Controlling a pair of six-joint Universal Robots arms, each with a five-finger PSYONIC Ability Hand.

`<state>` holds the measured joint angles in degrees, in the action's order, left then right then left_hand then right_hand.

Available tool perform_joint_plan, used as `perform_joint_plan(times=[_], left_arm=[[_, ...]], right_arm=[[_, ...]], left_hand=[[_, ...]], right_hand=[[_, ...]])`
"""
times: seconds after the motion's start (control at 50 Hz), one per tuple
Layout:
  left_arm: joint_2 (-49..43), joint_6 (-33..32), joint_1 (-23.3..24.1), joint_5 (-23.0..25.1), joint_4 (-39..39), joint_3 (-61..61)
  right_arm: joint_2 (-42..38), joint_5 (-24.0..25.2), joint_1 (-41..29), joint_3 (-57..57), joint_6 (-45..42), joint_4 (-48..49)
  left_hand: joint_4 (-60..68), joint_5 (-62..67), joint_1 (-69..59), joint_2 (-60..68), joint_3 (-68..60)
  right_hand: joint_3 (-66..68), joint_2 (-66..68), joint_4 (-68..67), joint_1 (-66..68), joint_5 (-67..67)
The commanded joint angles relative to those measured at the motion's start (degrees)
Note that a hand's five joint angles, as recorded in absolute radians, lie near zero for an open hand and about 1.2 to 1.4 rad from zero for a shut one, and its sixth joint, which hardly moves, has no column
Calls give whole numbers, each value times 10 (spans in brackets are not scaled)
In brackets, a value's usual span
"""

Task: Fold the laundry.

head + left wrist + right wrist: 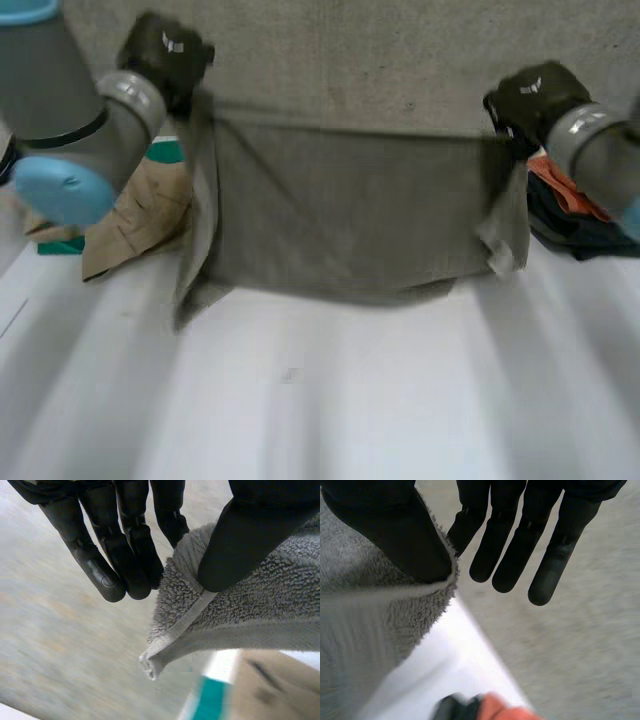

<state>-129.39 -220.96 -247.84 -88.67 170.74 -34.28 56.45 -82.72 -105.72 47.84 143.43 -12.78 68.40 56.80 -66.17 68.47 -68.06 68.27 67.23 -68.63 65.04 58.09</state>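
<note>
A white table (300, 400) lies under the grey towel (350, 210), with a tan cloth (140, 215) beside it and orange clothes (565, 195) opposite. The left hand (165, 50) and right hand (530, 95) each pinch an upper towel corner, thumb against fingers.

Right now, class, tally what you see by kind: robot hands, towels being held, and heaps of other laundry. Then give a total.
Robot hands: 2, the left hand and the right hand
Held towels: 1, the grey towel
Other laundry heaps: 2, the tan and teal heap and the orange and dark heap
Total: 5
</note>
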Motion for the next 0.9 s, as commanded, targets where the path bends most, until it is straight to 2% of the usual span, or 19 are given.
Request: perform_joint_plan(times=[0.02,0.04,0.1,0.26,0.38,0.54,0.66,0.7,0.74,0.78,0.9], left_arm=[[-47,22,3,-10,165,169],[-39,33,7,-12,193,166],[-17,51,10,-19,217,150],[39,88,-9,-4,226,-29],[53,91,-25,30,232,-212],[12,84,-31,65,235,-371],[-38,38,-38,42,230,-388],[-47,16,-42,25,224,-383],[-47,11,-44,21,220,-381],[-45,13,-46,21,220,-381],[-42,17,-52,20,213,-382]], right_arm=[[-71,-109,-12,-134,47,241],[-62,-119,-12,-137,58,281],[-41,-117,-16,-130,72,308],[40,-49,-12,-7,107,227],[77,10,6,157,121,180],[53,69,18,321,111,179],[14,73,22,355,65,167],[13,73,25,356,55,156],[16,73,27,353,57,148],[21,73,28,353,62,145],[35,69,38,353,71,143]], left_hand=[[116,132,-138,115,-119],[116,132,-138,115,-119],[116,132,-138,115,-119],[116,132,-138,115,-119],[116,132,-138,115,-119],[116,132,-138,115,-119],[116,132,-138,115,-119],[24,40,-46,23,-28],[-27,-11,4,-27,23],[-132,-116,110,-133,129],[-233,-217,211,-234,230]], right_hand=[[117,128,-114,150,119],[117,128,-114,150,119],[117,128,-114,150,119],[117,128,-114,150,119],[117,128,-114,150,119],[117,128,-114,150,119],[117,128,-114,150,119],[117,128,-114,150,119],[117,128,-114,150,119],[117,128,-114,150,119],[117,128,-114,150,119]])
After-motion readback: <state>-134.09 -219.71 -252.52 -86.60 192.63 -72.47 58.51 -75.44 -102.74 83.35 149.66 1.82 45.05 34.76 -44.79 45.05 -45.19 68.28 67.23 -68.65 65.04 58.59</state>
